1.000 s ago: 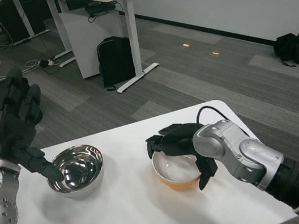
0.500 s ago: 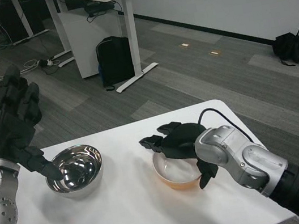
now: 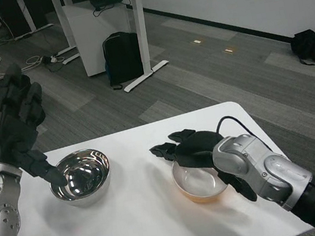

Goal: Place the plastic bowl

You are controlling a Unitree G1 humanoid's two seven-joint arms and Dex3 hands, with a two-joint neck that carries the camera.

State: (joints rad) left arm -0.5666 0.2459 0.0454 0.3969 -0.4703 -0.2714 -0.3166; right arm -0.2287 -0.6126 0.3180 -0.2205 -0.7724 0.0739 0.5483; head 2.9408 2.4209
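The plastic bowl (image 3: pixel 200 185), cream inside and orange outside, sits on the white table (image 3: pixel 146 229) right of centre. My right hand (image 3: pixel 196 151) arches over its far rim but no longer holds it. The fingers spread out past the left side and the thumb hangs down by the right rim. My left hand (image 3: pixel 14 127) is raised over the table's left edge, open, fingers apart and pointing up. One fingertip reaches down to the left rim of a steel bowl (image 3: pixel 82 176).
The shiny steel bowl stands on the left part of the table, a forearm's length from the plastic bowl. Beyond the table are a grey carpet floor, a white desk (image 3: pixel 126 2) with a black backpack (image 3: pixel 121 54) under it, and a black bag (image 3: pixel 313 46) by the wall.
The plastic bowl and my right hand have shifted a little to the right and nearer on the table. The thumb now lies outside the right rim. The camera dipped slightly; the left hand stayed put.
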